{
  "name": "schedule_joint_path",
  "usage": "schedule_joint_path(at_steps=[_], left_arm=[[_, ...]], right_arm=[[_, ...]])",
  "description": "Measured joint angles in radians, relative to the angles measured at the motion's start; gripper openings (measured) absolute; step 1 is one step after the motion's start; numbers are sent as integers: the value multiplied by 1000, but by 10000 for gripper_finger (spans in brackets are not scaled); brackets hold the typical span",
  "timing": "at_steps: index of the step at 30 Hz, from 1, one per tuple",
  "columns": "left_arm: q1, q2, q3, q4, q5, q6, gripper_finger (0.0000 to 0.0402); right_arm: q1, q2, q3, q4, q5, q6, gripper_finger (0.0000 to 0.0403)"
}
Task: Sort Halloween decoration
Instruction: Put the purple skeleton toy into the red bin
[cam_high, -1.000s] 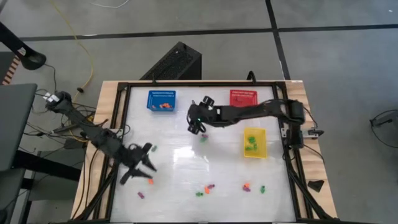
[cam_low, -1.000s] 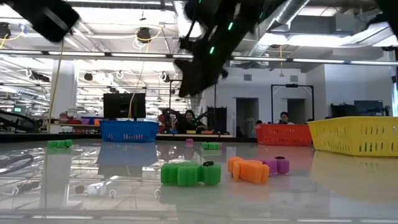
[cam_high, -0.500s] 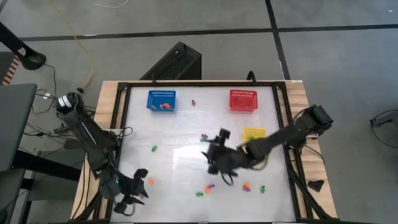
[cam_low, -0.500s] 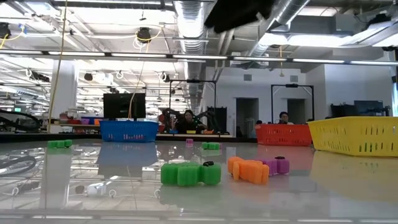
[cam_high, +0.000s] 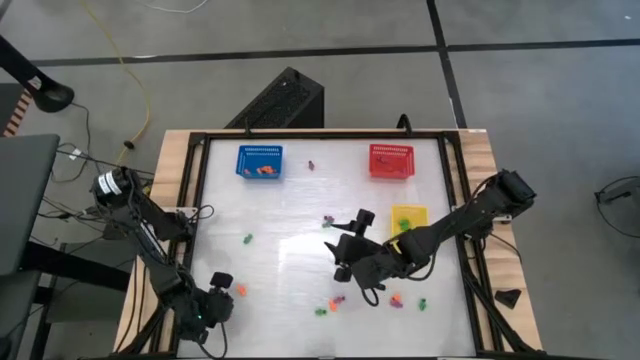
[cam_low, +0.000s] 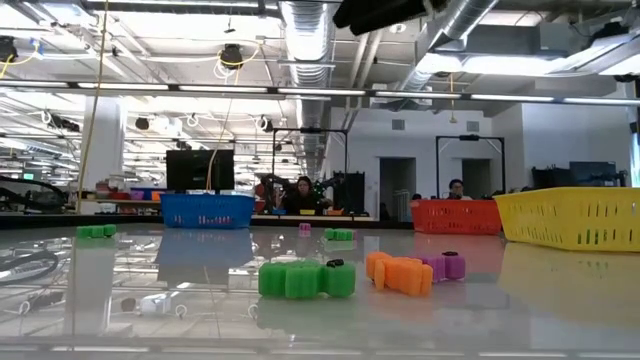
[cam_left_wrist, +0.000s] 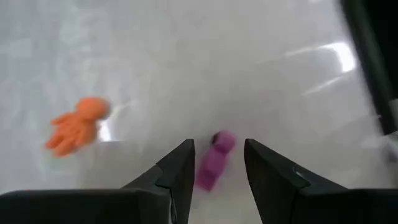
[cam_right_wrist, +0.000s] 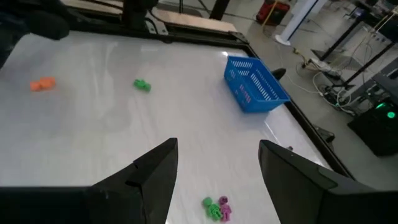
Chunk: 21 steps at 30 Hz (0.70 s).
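Observation:
The Halloween decoration lies scattered over the white table as tiny trinkets. My left gripper (cam_high: 218, 308) (cam_left_wrist: 214, 171) is low at the near left, open and tipped down, with one finger on each side of a purple trinket (cam_left_wrist: 213, 163) that lies flat. I cannot tell whether either finger touches it. An orange trinket (cam_left_wrist: 78, 124) (cam_high: 240, 291) lies close by. My right gripper (cam_high: 343, 268) (cam_right_wrist: 214, 168) hangs wide open above the table's middle with nothing between its fingers. Below it lie a green and a purple trinket (cam_right_wrist: 216, 208).
A blue basket (cam_high: 260, 161) and a red basket (cam_high: 390, 160) stand at the far edge, a yellow basket (cam_high: 408, 218) at the right. Loose trinkets lie near the front edge (cam_high: 335, 301) (cam_high: 397, 299), with a green one (cam_high: 247, 239) at mid-left. Black rails (cam_high: 190, 200) frame the table.
My left gripper has gone toward the near edge and down and tipped steeply downward, so that its fingers now stand around the purple trinket. My right gripper has swung from the far middle, between the blue and red baskets, toward the near side, then slowed.

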Motion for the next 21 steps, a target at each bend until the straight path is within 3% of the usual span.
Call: schedule_joint_path(at_steps=[7, 21], left_arm=[[-25, 2, 0, -38, 0, 13, 128], [13, 2, 0, -62, 30, 35, 128]], right_arm=[[-57, 2, 0, -68, -80, 82, 255], [-68, 3, 0, -155, -80, 120, 255]])
